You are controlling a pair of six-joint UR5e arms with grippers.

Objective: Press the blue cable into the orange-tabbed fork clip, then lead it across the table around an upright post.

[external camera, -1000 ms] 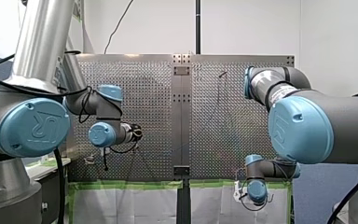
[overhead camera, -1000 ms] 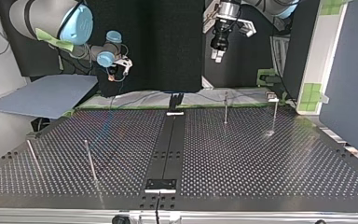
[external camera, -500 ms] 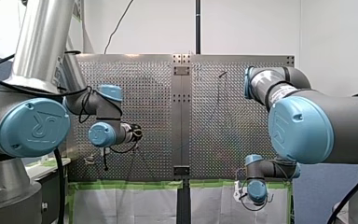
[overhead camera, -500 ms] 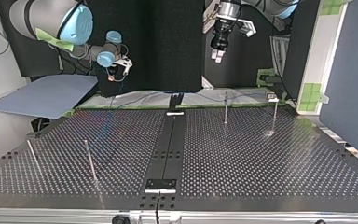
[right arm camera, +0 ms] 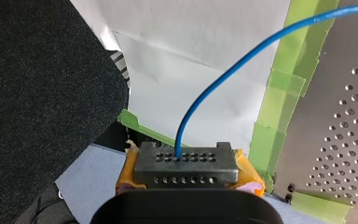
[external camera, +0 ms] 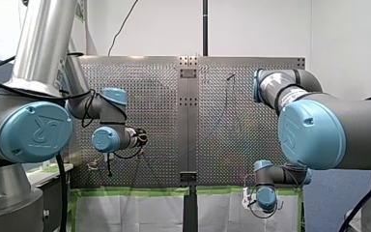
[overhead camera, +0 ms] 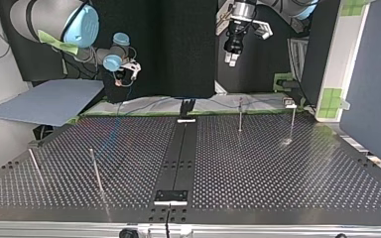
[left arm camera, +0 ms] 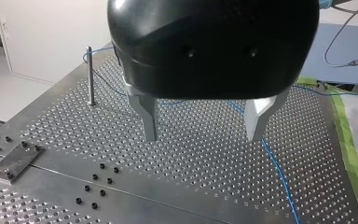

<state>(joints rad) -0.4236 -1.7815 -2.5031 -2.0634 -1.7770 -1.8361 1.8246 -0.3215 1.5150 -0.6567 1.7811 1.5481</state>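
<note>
Left claw [left arm camera: 202, 137] agape over the table [left arm camera: 191, 186], right claw [right arm camera: 186, 176] tight on the blue cable's [right arm camera: 178, 137] block [right arm camera: 186, 168].

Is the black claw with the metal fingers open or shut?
Open. My left gripper's two metal fingers stand apart with nothing between them; the blue cable lies on the table beneath.

Shiny metal table [left arm camera: 205, 158], smooth blue cable [left arm camera: 278, 177]

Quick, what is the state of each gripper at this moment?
Left gripper: open, jaws apart, holding nothing.
Right gripper: closed on the dark block at the end of the blue cable.
</note>
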